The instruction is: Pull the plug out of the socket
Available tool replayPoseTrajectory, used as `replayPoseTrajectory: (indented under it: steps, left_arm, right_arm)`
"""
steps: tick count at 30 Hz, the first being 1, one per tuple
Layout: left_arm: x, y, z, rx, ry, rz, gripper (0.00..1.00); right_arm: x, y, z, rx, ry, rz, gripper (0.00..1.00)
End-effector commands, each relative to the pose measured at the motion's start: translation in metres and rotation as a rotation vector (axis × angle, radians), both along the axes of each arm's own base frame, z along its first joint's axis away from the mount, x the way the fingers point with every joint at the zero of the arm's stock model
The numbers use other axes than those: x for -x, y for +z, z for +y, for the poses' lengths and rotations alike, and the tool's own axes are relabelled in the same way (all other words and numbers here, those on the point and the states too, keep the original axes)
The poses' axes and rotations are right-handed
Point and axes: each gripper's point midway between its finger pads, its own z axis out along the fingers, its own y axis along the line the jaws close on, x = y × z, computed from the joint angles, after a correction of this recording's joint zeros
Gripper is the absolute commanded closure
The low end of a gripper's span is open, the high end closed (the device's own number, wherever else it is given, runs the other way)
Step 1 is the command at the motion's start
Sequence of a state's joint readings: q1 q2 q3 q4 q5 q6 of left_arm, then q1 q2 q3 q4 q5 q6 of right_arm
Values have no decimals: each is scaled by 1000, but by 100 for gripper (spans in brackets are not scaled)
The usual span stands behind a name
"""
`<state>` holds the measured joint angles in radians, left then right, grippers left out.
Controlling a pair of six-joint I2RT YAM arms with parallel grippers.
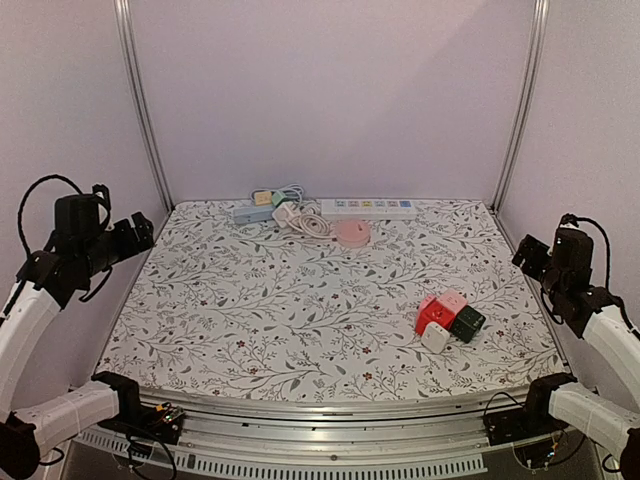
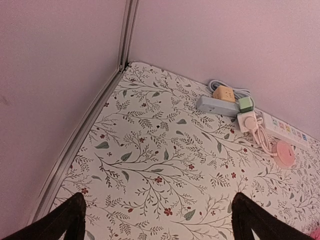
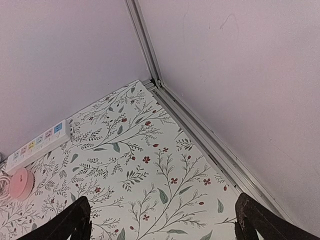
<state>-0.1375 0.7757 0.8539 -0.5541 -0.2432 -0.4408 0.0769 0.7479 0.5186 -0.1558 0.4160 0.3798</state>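
A white plug point(image 1: 287, 213) point(image 2: 246, 120) lies at the back of the table against the end of a grey-blue socket strip point(image 1: 252, 213) point(image 2: 215, 105); I cannot tell how deep it sits. Its white cord point(image 1: 313, 226) point(image 2: 262, 136) coils toward a round pink disc point(image 1: 351, 232) point(image 2: 285, 152) point(image 3: 21, 182). My left gripper point(image 1: 140, 232) point(image 2: 157, 220) hovers high over the table's left edge, open and empty. At the right edge, my right gripper point(image 1: 527, 255) point(image 3: 162, 220) is also raised, open and empty. Both are far from the plug.
A yellow cube point(image 2: 223, 93) and a green cube point(image 2: 245, 103) sit by the grey-blue strip. A long white strip point(image 1: 366, 208) point(image 3: 37, 145) lies along the back wall. A cluster of red, pink, green and white cubes point(image 1: 449, 320) sits at the front right. Walls enclose three sides.
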Motion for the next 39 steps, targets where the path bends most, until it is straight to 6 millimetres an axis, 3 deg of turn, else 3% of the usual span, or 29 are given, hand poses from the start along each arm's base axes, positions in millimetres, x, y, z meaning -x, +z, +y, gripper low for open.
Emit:
replayPoseTrajectory:
  steps: [1,9,14,17,19,22,25,29,34,39]
  left_arm:
    - [-1,13,-4,-15,-30,-13,0]
    - [-20,31,-11,-100,-98,70,1]
    - [-39,59,-37,-58,-228,-28,1]
    - [-48,83,-56,-22,-319,-147,0]
    - [-52,88,-66,-24,-383,-172,0]
    - [-54,70,-76,-73,-466,-111,0]
    - [-55,40,-70,-104,-447,-8,1]
    - [-53,38,-65,-126,-430,-1,0]
    - [-50,39,-57,-138,-389,-3,0]
    - [-49,36,-52,-146,-361,7,0]
  right_arm:
    - [1,5,-5,-12,-31,-8,1]
    - [-6,28,18,-33,108,-18,1]
    - [-9,33,64,-151,351,31,1]
    - [-4,22,83,-211,442,161,1]
    - [0,15,97,-235,495,250,1]
    - [12,-2,124,-243,583,360,1]
    - [26,-16,155,-306,687,423,1]
    - [48,-46,192,-340,788,539,1]
    - [69,-85,210,-373,822,656,3]
    - [78,-96,207,-358,820,675,4]
